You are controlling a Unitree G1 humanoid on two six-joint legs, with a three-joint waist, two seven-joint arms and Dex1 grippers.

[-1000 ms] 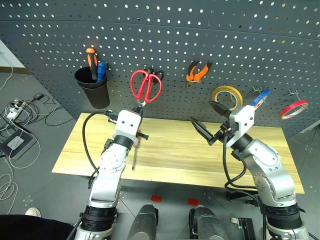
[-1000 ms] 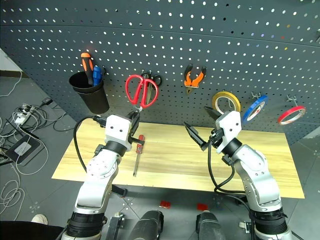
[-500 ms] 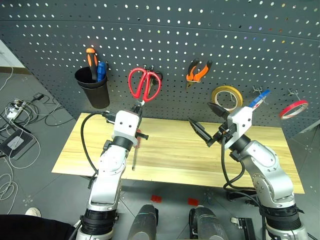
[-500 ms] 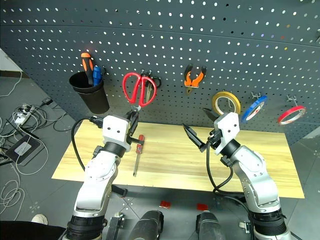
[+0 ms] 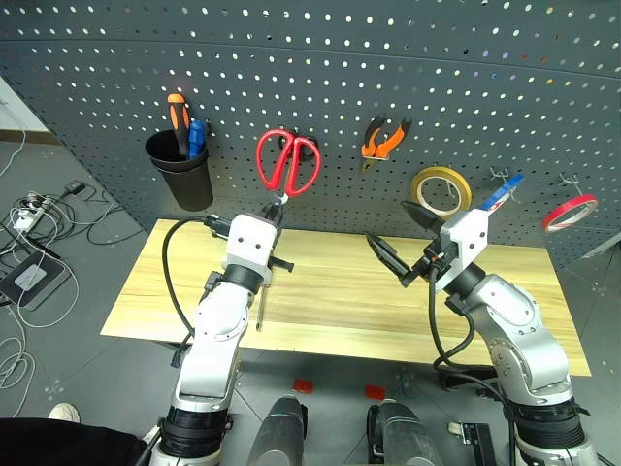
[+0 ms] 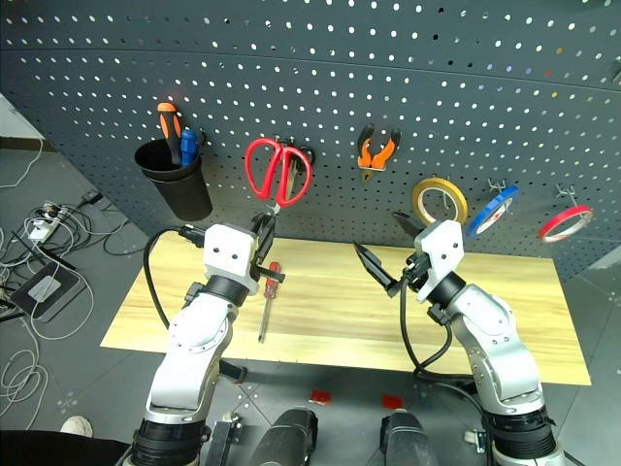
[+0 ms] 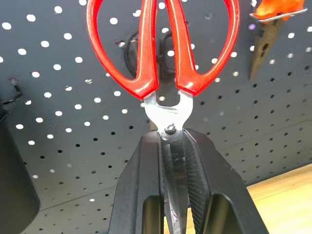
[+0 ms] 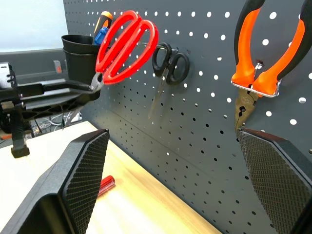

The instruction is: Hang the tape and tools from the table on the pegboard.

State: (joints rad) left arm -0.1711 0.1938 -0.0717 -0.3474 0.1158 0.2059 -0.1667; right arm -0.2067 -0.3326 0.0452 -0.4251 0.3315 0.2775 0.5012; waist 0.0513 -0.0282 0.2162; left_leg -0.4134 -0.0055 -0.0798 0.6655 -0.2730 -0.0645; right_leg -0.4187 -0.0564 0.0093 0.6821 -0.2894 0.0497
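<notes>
My left gripper (image 5: 275, 209) is shut on the steel blades of the red-handled scissors (image 5: 288, 163), holding them upright with the handles (image 7: 161, 48) in front of the pegboard (image 5: 388, 68). Whether a handle loop sits on a hook I cannot tell. The orange-and-black pliers (image 5: 383, 139) hang on the board, and so does the yellow-tan tape (image 5: 439, 189). The red-handled screwdriver (image 6: 267, 296) lies on the table (image 5: 340, 291) beside my left arm. My right gripper (image 5: 403, 238) hovers open over the table's middle, below the pliers, holding nothing.
A black cup (image 5: 181, 180) with orange and blue handles hangs at the board's left. Small black scissors (image 8: 168, 63) hang just behind the red ones. A blue roll (image 5: 505, 189) and a red roll (image 5: 571, 211) hang at the right. Cables (image 5: 39, 214) lie on the floor to the left.
The red scissors' handles have shifted slightly to the right along the pegboard, still in my left gripper. The right arm has moved slightly.
</notes>
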